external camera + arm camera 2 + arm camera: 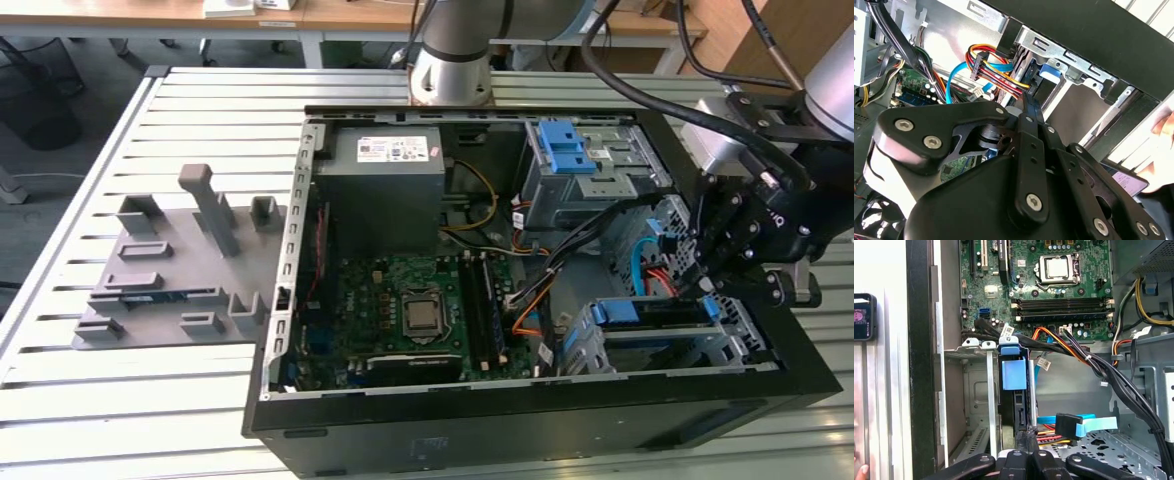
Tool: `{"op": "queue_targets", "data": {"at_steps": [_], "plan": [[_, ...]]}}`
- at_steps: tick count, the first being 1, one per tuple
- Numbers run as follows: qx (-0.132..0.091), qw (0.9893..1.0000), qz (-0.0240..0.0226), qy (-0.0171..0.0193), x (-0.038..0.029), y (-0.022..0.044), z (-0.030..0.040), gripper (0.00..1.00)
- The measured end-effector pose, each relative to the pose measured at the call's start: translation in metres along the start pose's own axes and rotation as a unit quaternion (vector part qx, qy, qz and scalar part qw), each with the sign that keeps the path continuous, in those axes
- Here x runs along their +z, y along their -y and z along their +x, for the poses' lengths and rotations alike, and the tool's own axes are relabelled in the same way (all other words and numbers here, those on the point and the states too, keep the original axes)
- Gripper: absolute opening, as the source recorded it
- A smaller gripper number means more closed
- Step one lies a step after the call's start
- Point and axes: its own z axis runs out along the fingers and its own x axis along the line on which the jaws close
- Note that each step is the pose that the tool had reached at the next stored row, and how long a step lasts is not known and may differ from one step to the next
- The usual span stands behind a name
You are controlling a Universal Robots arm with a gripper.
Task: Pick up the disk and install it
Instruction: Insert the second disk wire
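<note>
Gripper: the gripper [727, 285] hangs inside the open case [534, 425], over the drive cage [667, 335] near the exterior view's right.
Jaw state: fingers [1026, 437] drawn together by the edge of the disk [1021, 400]; in the first wrist view they meet at its near end, shut too far to be holding it.
Disk: standing on edge in its blue frame, partly down in a cage slot, just beside the metal divider [990, 395].
Seating: depth is hard to judge; the blue tab [1014, 374] seems proud of the cage lip, so probably not home.
Cables: the orange and blue leads [996, 70] lie near the slot.
Method: keep the disk square to the rails, press straight along the slot, and hold the leads clear of the frame.
Bystander: a hand [1166, 125] near the case edge.
</note>
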Motion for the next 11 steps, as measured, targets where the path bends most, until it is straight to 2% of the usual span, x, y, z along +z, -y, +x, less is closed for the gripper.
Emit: {"op": "queue_targets", "data": {"at_steps": [2,11], "plan": [[0.000,1.0000,0.0005,0.0000,0.0000,-0.0017,0.0001,0.11],[0.000,1.0000,0.0007,0.0001,-0.0008,-0.0021,0.0002,0.11]]}}
